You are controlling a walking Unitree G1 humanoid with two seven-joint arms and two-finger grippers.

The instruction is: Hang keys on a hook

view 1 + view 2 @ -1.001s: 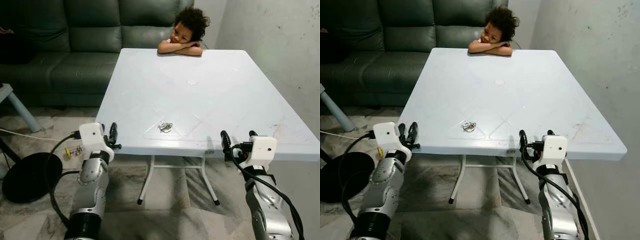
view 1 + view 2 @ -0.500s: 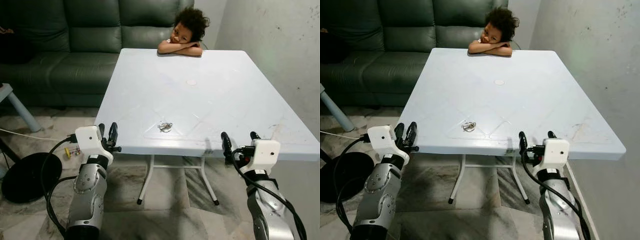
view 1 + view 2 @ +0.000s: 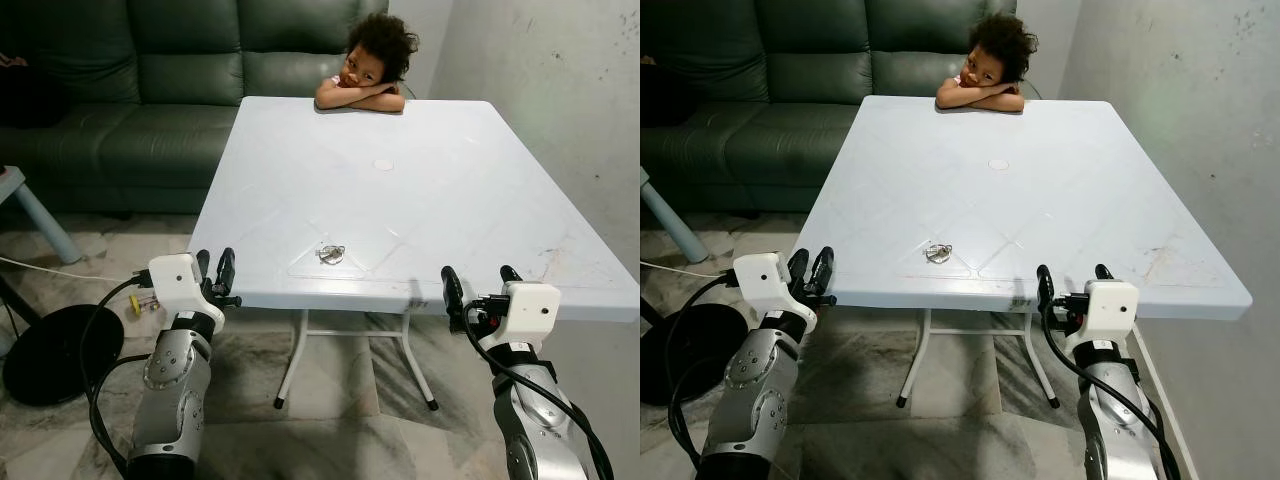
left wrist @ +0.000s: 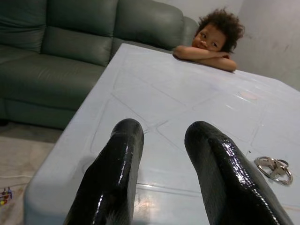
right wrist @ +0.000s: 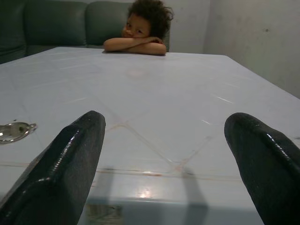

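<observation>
A small bunch of keys on a metal ring (image 3: 331, 254) lies flat on the white table (image 3: 420, 190), close to its near edge and a little left of centre. My left gripper (image 3: 215, 262) hovers just outside the table's near left corner, open, with a narrow gap between its fingers and nothing held. My right gripper (image 3: 477, 275) is at the near edge further right, wide open and empty. In the left wrist view the keys (image 4: 274, 168) lie to the right of the black fingers (image 4: 117, 159). The right wrist view has the keys (image 5: 14, 131) off to one side.
A person (image 3: 368, 70) leans on folded arms at the table's far edge. A dark green sofa (image 3: 150, 90) stands behind and to the left. A grey wall (image 3: 560, 100) runs close along the right. A black round base (image 3: 50, 350) and cables lie on the floor at left.
Both grippers have shifted slightly at the table's near edge, the left one also drifting a little left. The keys have not moved.
</observation>
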